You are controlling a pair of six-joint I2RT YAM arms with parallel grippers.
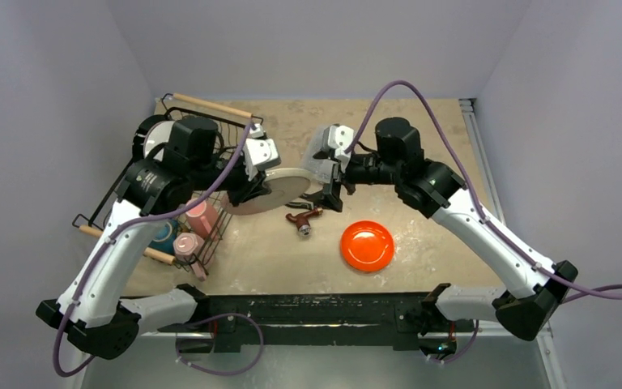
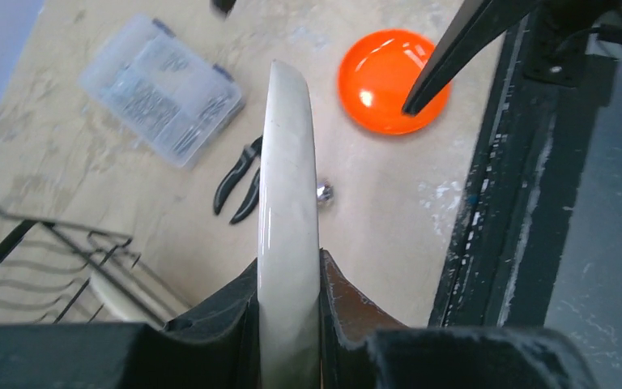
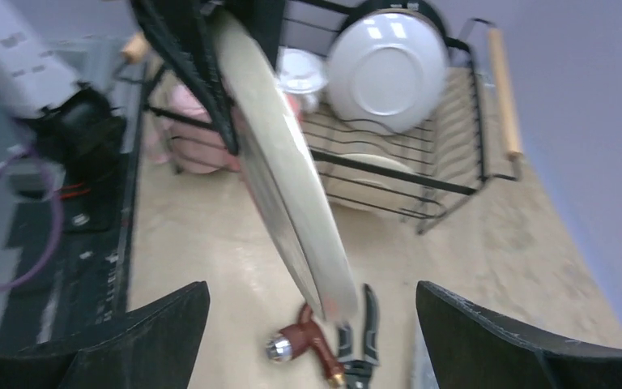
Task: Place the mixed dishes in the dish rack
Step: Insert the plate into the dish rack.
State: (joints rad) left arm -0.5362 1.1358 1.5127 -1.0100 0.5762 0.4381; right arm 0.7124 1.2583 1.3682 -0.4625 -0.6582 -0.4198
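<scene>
My left gripper (image 1: 249, 190) (image 2: 289, 267) is shut on the rim of a cream plate (image 1: 285, 186) (image 2: 289, 186), which it holds on edge above the table just right of the dish rack (image 1: 129, 182) (image 3: 453, 182). My right gripper (image 1: 330, 189) (image 3: 312, 288) stands open on the plate's other side. Its fingers are wide apart and clear of the plate (image 3: 291, 186). In the rack stand a white plate (image 1: 158, 134) (image 3: 389, 73) and pink mugs (image 1: 202, 217). An orange dish (image 1: 367, 245) (image 2: 389, 79) lies on the table.
A red-brown tool (image 1: 304, 219) (image 3: 308, 340) and black pliers (image 2: 239, 180) (image 3: 364, 340) lie on the table under the plate. A clear plastic compartment box (image 2: 162, 87) sits behind them. The black rail (image 1: 316, 312) runs along the near edge.
</scene>
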